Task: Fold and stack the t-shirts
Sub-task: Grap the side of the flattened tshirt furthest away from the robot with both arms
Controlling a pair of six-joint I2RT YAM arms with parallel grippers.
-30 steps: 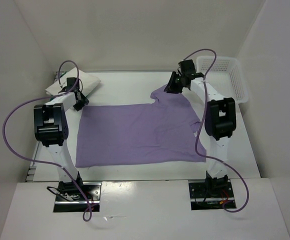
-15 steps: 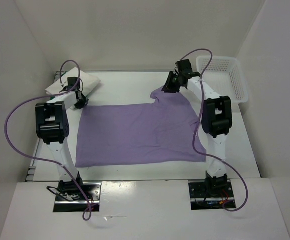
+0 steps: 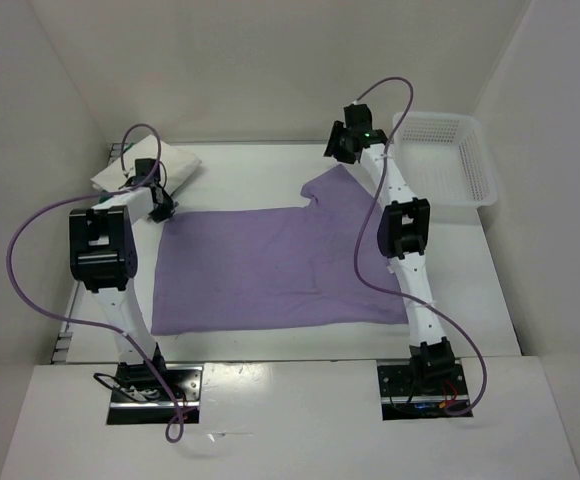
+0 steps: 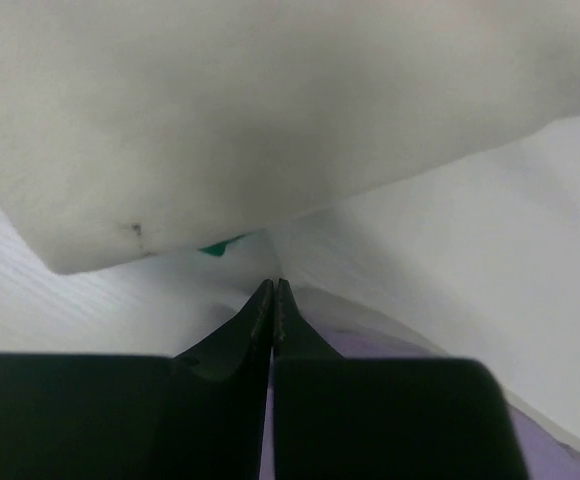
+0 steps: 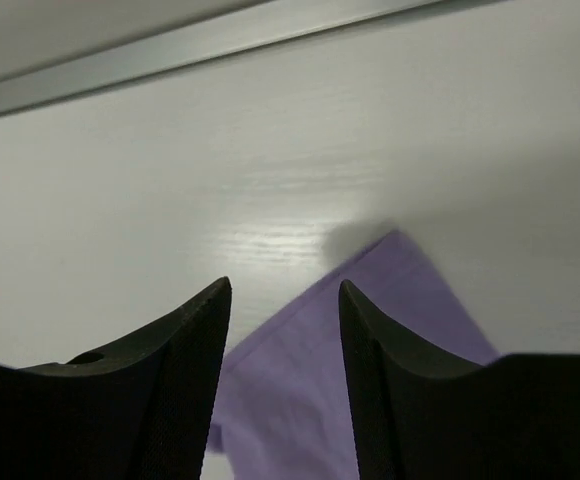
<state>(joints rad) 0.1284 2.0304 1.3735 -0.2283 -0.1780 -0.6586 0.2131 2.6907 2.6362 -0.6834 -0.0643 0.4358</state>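
- My left jaws are pressed tight together, tips meeting in a thin line, at the far left corner of the lavender shirt (image 3: 280,265).
- I cannot tell from the left wrist view whether any cloth is nipped between those tips. Lavender cloth (image 4: 560,455) shows just under and beside them.
- Right ahead of my left jaws a folded white shirt (image 4: 270,100) fills the upper part of that view, with a sliver of green shirt (image 4: 220,247) peeking out from under its near edge.
- From above, the white shirt (image 3: 155,165) lies in the far left corner of the counter (image 3: 250,170), just beyond the lavender one.
- The lavender shirt is spread flat across the middle of the counter. One sleeve points toward the far right.
- My right jaws are about half open and grip nothing. They hang above the counter just past that sleeve.
- In the right wrist view the pointed tip of the sleeve (image 5: 390,290) lies on the bare counter (image 5: 170,180), showing ahead and to the right of the gap between my two right jaws.
- A white lattice basket (image 3: 450,150) stands at the far right of the counter, beside my right arm and apart from the shirts.
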